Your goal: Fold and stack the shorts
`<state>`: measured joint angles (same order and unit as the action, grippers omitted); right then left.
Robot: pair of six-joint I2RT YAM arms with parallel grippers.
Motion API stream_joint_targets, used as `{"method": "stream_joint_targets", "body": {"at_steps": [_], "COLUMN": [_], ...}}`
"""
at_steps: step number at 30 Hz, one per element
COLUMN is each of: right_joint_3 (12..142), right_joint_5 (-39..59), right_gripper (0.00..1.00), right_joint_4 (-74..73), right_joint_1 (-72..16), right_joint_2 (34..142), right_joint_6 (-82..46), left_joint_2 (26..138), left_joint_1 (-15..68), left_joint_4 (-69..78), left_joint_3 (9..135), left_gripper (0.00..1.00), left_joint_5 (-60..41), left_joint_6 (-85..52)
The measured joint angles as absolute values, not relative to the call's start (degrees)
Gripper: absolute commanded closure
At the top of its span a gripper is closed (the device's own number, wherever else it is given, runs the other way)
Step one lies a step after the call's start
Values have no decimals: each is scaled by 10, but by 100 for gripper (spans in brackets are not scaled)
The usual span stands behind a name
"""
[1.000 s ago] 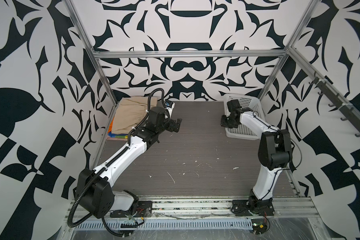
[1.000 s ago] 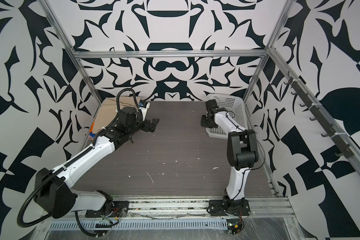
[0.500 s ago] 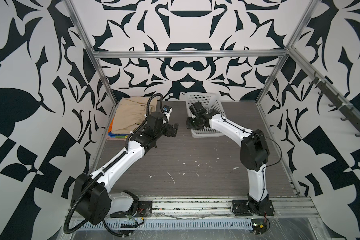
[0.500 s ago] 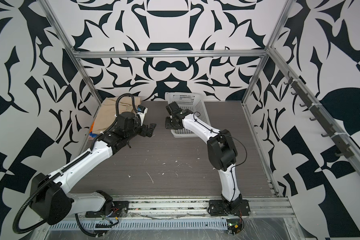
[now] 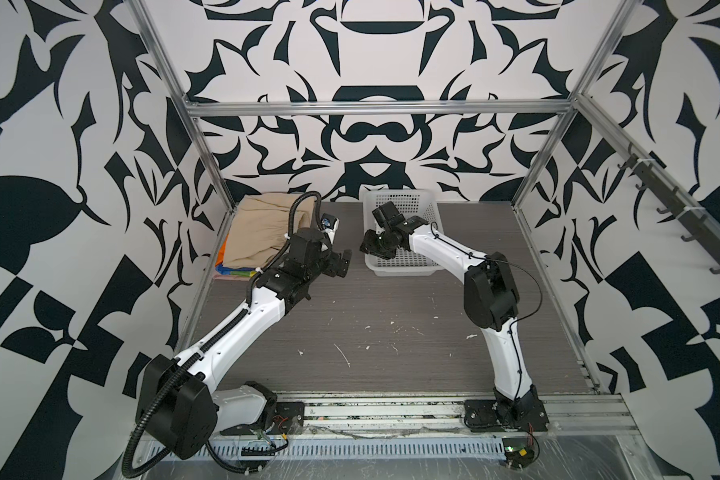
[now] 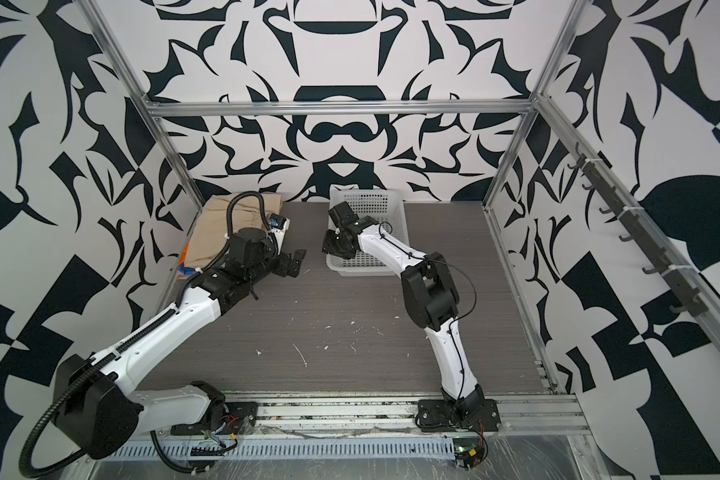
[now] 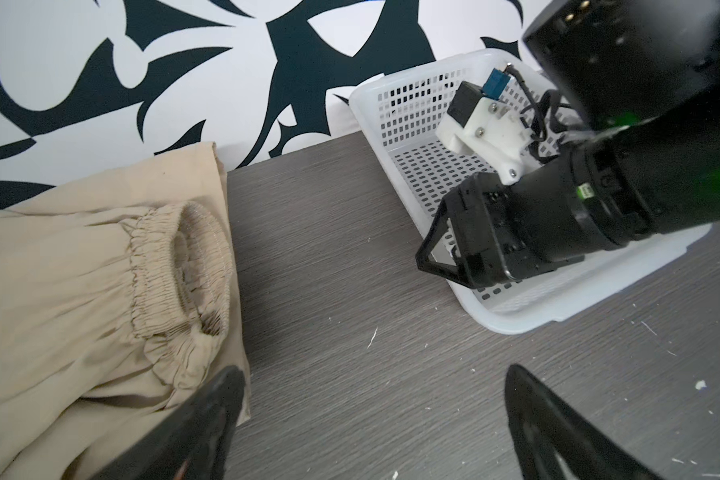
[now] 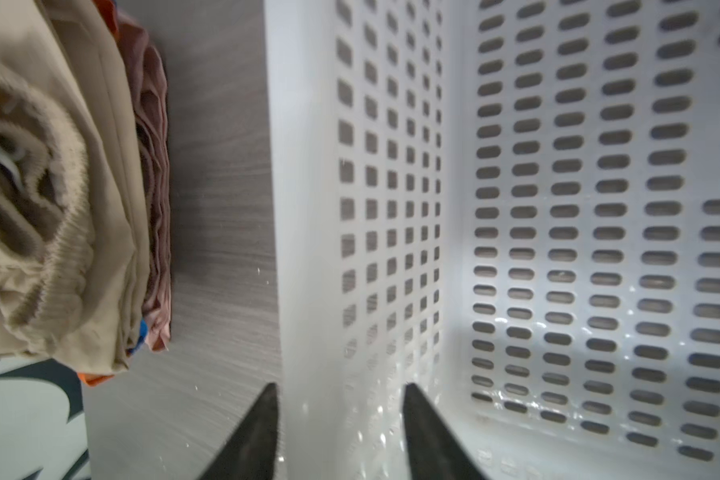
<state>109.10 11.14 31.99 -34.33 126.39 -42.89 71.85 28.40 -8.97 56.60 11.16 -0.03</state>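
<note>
Lying stacked at far-left corner of woodgrain bench [image 5: 391,324], crumpled beige shorts [image 5: 258,232] with gathered waist atop pink shorts [image 8: 156,187], left end effector [image 7: 371,374] released wide, right end effector [image 8: 339,386] released astride rim of perforated white basket [image 8: 558,208]

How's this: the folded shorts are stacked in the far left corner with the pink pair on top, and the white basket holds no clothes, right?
Not quite: the beige shorts lie on top, as both top views show; the pink pair is underneath. The corner and the clothes-free white basket are right.
</note>
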Motion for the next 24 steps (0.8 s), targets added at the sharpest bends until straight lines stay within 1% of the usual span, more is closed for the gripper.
{"method": "stream_joint_targets", "body": {"at_steps": [3, 6, 7, 11, 15, 18, 20, 22, 24], "right_joint_3": [1091, 1091, 1091, 1071, 981, 877, 799, 702, 604], "right_joint_5": [120, 124, 124, 114, 97, 76, 43, -19, -79], "right_gripper": [25, 6, 1, 0, 0, 0, 0, 0, 0], "right_joint_4": [325, 336, 340, 350, 332, 293, 260, 215, 159], "right_joint_1": [-342, -338, -335, -306, -217, -129, -73, -42, -40], "right_joint_2": [1256, 1230, 1218, 1142, 1026, 951, 912, 869, 826], "right_joint_6": [-424, -414, -406, -370, -344, -337, -327, -303, -268], "left_joint_2": [712, 693, 685, 660, 659, 683, 703, 720, 740], "left_joint_1": [252, 209, 191, 94, 5, -18, -22, -23, -23], "left_joint_4": [-89, -81, -76, -48, 2, 35, 64, 102, 144], "left_joint_3": [566, 557, 548, 501, 434, 401, 381, 351, 319], "left_gripper": [1, 1, 1, 1, 1, 1, 1, 1, 1], "left_joint_5": [110, 106, 105, 95, 102, 120, 130, 132, 130], "left_joint_6": [-1, -3, -5, -31, -55, -67, -74, -78, -81]}}
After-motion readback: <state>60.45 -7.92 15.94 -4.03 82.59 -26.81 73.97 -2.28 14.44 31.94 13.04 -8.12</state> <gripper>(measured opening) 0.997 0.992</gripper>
